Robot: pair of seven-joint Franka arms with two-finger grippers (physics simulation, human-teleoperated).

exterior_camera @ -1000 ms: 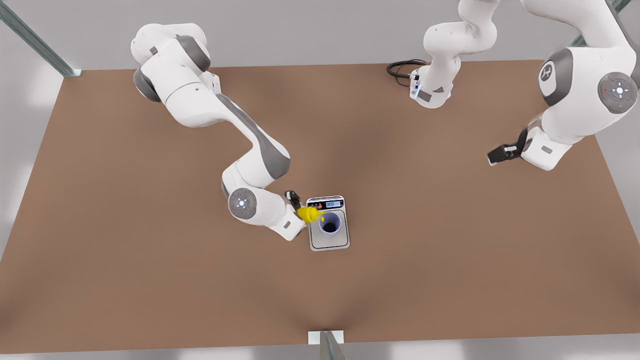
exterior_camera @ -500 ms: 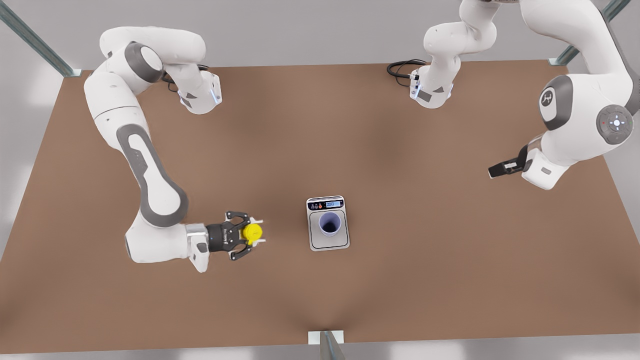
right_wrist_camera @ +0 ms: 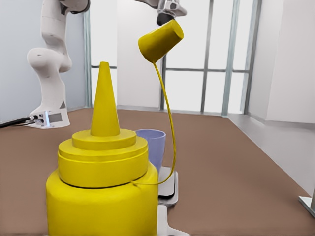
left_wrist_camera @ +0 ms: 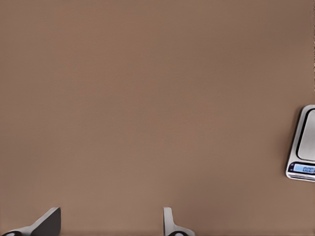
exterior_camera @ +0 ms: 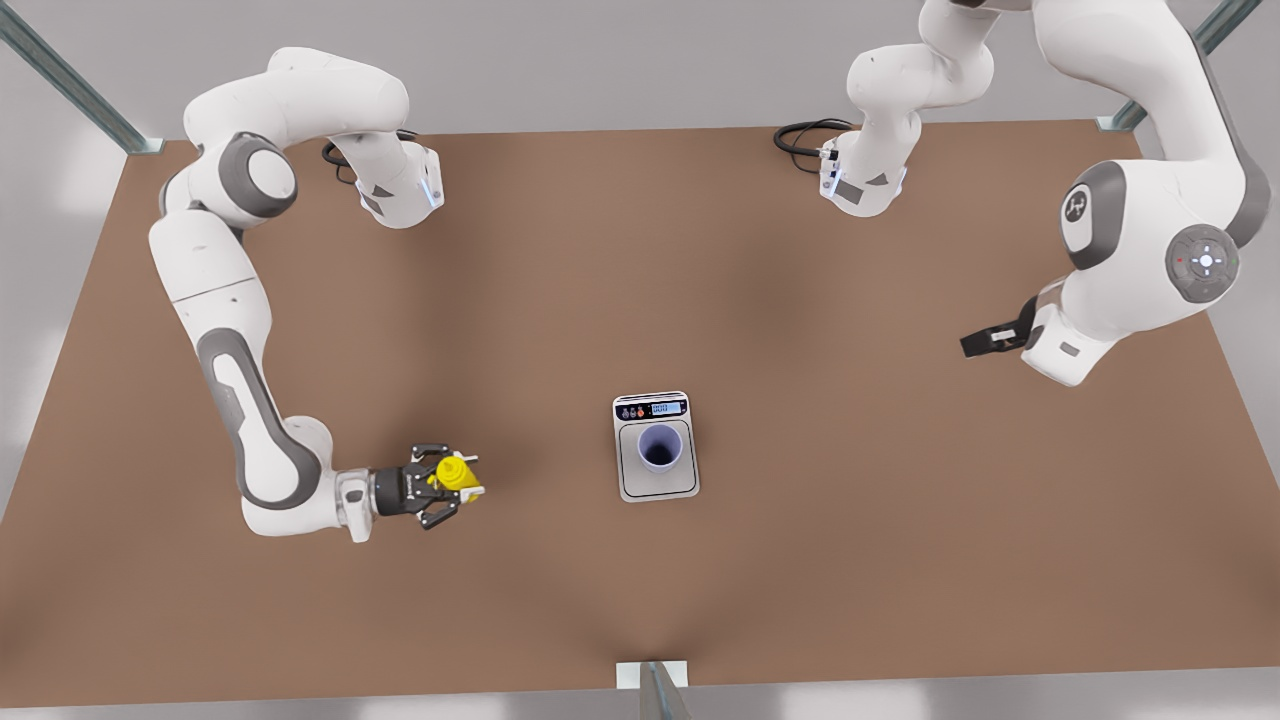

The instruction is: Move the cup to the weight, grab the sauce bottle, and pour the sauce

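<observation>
The lavender-blue cup (exterior_camera: 660, 447) stands upright on the plate of the white weight (exterior_camera: 655, 491), mid-table. Well off to the front view's left, my right gripper (exterior_camera: 463, 477) reaches in sideways and is shut on the yellow sauce bottle (exterior_camera: 452, 472). In the right wrist view the sauce bottle (right_wrist_camera: 101, 191) is upright and close, its tethered cap (right_wrist_camera: 161, 39) hanging open. Behind it are the cup (right_wrist_camera: 151, 144) and the weight (right_wrist_camera: 168, 189). My left gripper (exterior_camera: 985, 340) waits open at the front view's right. Its wrist view has the weight (left_wrist_camera: 302, 147) at the edge.
Both arm bases (exterior_camera: 400, 190) (exterior_camera: 860, 180) stand at the table's back edge, with a black cable (exterior_camera: 800, 135) beside the one on the front view's right. A metal post (exterior_camera: 655, 688) rises at the middle of the front edge. Bare brown tabletop surrounds the weight.
A second ago the sauce bottle was tipped over the cup. My right gripper has carried it away to the front view's left and turned it upright. The left gripper has shifted slightly.
</observation>
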